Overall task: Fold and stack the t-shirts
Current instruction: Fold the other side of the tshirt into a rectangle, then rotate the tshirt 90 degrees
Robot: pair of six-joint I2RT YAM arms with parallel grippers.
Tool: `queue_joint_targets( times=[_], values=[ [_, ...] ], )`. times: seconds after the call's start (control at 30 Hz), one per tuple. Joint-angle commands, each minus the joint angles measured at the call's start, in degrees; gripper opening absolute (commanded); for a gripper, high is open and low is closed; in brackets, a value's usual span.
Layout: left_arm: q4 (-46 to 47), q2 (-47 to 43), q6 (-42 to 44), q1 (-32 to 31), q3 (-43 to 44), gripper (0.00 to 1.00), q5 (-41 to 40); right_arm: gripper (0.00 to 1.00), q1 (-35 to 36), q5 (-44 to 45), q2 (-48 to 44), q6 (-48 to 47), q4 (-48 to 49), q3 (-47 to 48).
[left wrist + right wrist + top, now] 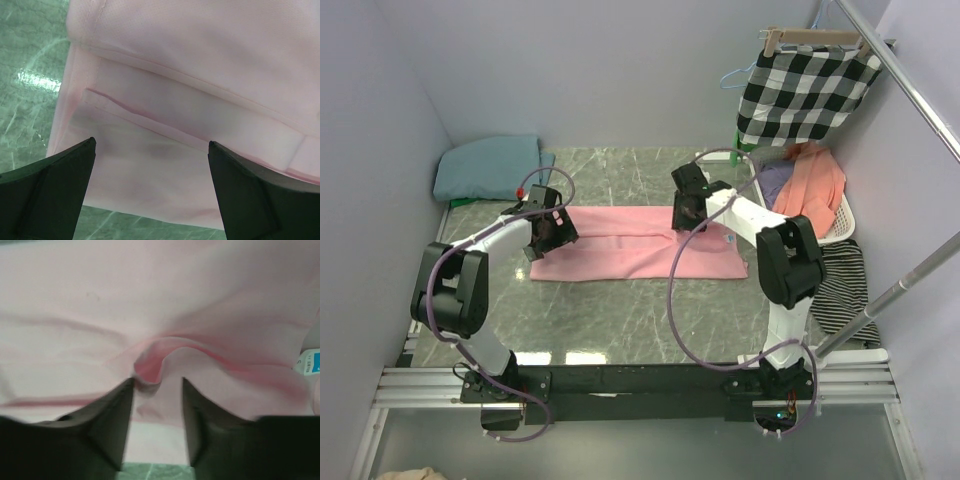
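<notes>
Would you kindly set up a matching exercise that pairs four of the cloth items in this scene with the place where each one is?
Things:
1. light pink cotton t-shirt
2. dusty teal cotton t-shirt
3. black-and-white checked cloth
4. black-and-white striped garment

Places:
A. hanging up at the far right
B. spread flat in the middle
C. lying in the far left corner
D. lying at the right edge, nearer the front

Pairs: 1-B, 2-C, 3-A, 4-D

Pale walls [600, 70] enclose a green marbled tabletop [620, 310].

Right gripper [157, 382] at the pink t-shirt [150, 300]
I see its jaws parted, a raised pucker [150, 360] of cloth at their tips, a white-and-blue tag [309, 362] at the right edge.
</notes>
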Motion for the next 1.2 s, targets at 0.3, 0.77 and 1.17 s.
queue_joint_targets(
  times=[0.3, 0.77, 1.17],
  values=[
    [-0.4, 0.0, 2.1, -0.2, 2.6, 1.00, 0.1, 0.69, -1.0, 11.0, -7.1, -2.4, -1.4, -2.7],
    [7.3, 9.4, 4.8, -0.2, 16.3, 0.99, 1.4, 0.70, -7.8, 2.1, -1.8, 1.7, 3.9, -4.5],
    [3.6, 14.4, 1.0, -0.6, 7.7, 1.00, 5.1, 0.69, -9.2, -5.4, 10.1, 2.0, 1.2, 6.8]
  ],
)
